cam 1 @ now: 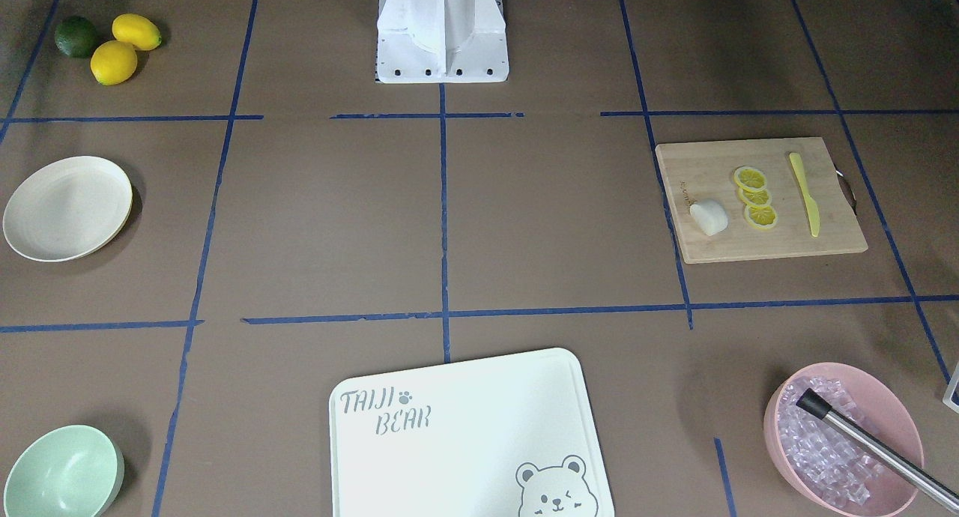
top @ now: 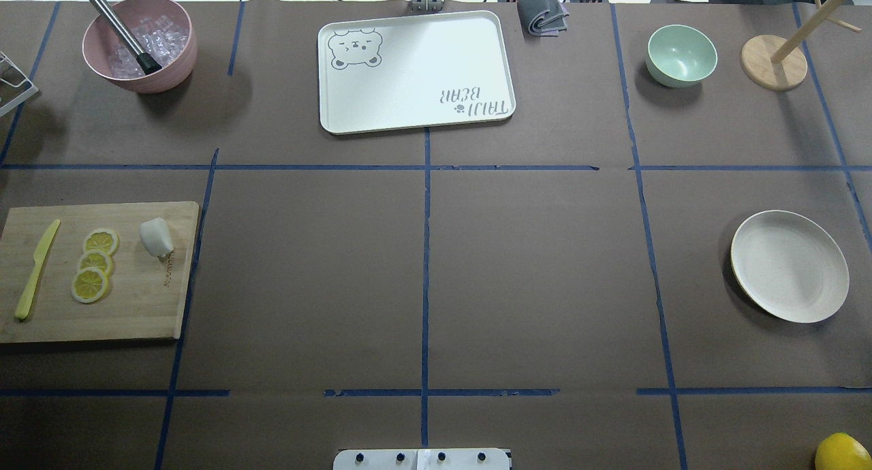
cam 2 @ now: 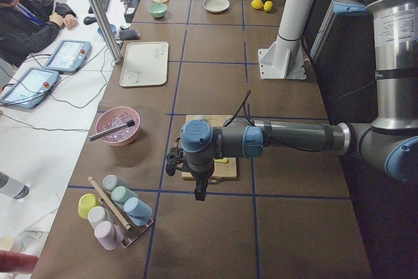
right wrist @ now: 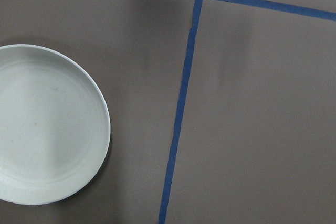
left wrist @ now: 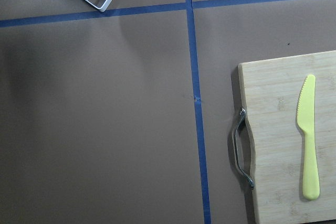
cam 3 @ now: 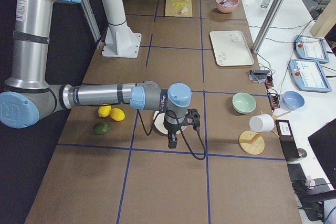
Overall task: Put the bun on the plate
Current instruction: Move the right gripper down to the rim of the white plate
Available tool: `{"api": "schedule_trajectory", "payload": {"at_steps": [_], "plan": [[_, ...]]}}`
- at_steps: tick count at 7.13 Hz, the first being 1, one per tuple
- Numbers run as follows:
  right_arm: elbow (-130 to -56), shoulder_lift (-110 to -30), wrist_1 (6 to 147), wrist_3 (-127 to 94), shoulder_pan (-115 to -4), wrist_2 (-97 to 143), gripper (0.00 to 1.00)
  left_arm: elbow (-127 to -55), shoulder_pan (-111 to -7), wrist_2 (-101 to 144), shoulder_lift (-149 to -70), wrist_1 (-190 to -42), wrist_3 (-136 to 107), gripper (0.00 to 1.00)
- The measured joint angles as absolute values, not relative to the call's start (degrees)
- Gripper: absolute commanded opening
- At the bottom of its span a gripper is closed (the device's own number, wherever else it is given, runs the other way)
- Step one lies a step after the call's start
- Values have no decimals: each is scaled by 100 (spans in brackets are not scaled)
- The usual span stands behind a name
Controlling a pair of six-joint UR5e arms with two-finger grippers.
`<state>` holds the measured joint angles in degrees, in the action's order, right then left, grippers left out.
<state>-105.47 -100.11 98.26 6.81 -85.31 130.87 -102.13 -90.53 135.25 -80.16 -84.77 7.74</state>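
The bun (top: 155,237), a small white lump, lies on the wooden cutting board (top: 136,306) at the table's left side, beside the lemon slices; it also shows as bun (cam 1: 709,217). The cream plate (top: 790,265) sits empty on the right; the right wrist view has the plate (right wrist: 47,124) at its left edge. My left gripper (cam 2: 199,193) hangs above the table by the board's handle end. My right gripper (cam 3: 172,141) hangs near the plate. Both show only in the side views, so I cannot tell whether either is open or shut.
Three lemon slices (top: 95,262) and a yellow knife (top: 37,269) share the board. At the far side stand a pink bowl of ice (top: 139,44), a bear-printed tray (top: 415,71), a green bowl (top: 681,54) and a wooden stand (top: 773,61). Whole lemons and a lime (cam 1: 112,45) lie near the robot's right.
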Motion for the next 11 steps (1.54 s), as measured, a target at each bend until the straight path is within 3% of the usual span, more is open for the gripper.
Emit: {"api": "schedule_trajectory", "payload": {"at_steps": [5,11], "plan": [[-10000,-9897,9376,568,-8331,13573,100,-10221,-9045,13556,-7925,-8496,790,100],[-8756,-9998,5386,-2116,-7129,13569,99,-10222,-9044,13562,-7919,-8476,791,100]]}}
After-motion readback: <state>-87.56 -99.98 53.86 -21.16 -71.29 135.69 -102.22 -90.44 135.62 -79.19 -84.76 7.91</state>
